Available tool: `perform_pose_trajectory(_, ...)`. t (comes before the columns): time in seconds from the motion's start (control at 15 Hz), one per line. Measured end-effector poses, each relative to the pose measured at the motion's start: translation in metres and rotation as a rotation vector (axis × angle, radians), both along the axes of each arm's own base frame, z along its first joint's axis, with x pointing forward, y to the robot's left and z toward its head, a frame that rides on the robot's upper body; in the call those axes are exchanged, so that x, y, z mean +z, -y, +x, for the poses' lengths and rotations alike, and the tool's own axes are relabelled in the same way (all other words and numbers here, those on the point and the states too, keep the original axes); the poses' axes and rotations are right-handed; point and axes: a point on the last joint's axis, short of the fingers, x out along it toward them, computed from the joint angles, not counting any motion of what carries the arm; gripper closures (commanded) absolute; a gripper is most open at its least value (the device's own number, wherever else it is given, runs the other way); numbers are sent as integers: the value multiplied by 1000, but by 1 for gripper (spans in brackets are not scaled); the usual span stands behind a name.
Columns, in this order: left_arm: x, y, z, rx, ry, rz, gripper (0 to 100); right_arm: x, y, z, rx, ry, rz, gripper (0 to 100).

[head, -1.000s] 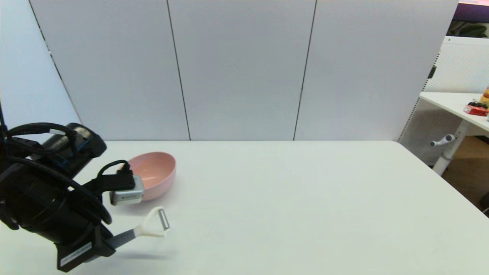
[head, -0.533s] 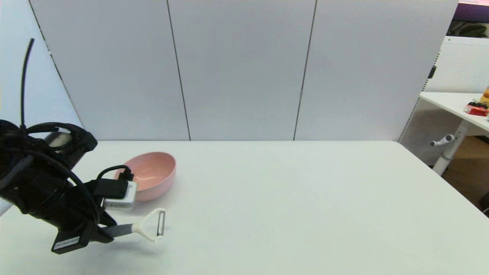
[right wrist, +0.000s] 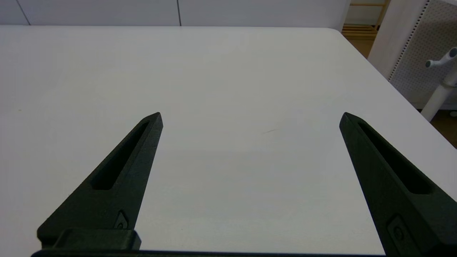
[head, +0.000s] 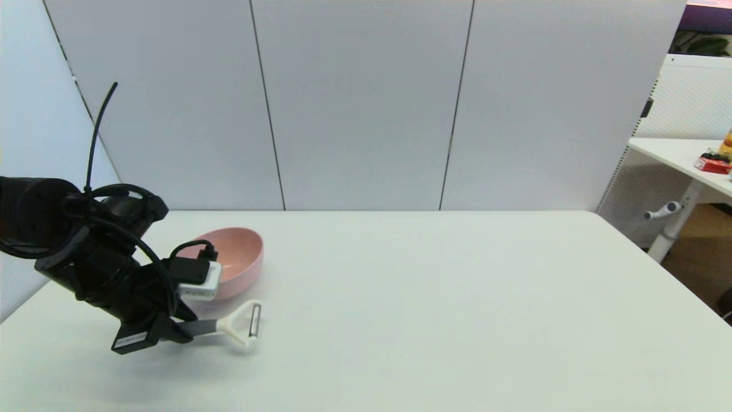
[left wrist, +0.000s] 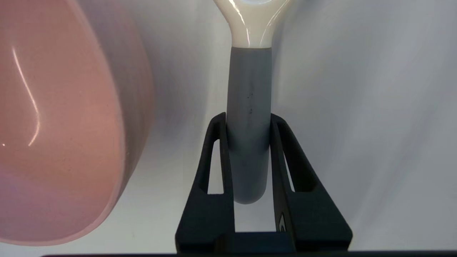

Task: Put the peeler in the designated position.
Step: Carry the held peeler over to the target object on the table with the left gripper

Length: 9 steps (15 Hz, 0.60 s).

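**Head view: peeler carried lower and toward the bowl side**

Head view shows the left end effector (head: 186, 331) clamped on the grey handle of the peeler (head: 237, 328), low over the table (head: 434, 297) just in front of the pink bowl (head: 243, 252). Compared with a second ago, the arm has swung farther onto the table and the peeler sits a little more to the right, its white fork now turned so the blade stands nearly on edge. The fork tip looks to be at or very near the surface, though from this angle I cannot tell whether it touches.

Left wrist view confirms the grip: both fingers (left wrist: 217, 142) press the handle's sides, with the bowl close beside but apart from the peeler.

The right end effector (right wrist: 250, 117) hangs wide open over bare table, holding nothing, and seems parked.

Judging by the descent, placement is close; what remains is lowering the handle and releasing without nudging the bowl.
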Motion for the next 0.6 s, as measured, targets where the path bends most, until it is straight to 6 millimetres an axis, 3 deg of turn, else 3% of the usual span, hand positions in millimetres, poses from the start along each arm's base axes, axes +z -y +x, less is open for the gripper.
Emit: perform_pose_trajectory(0.6,-10,-2,16,6,-26,2,100,0,0,0,0,0,0,0)
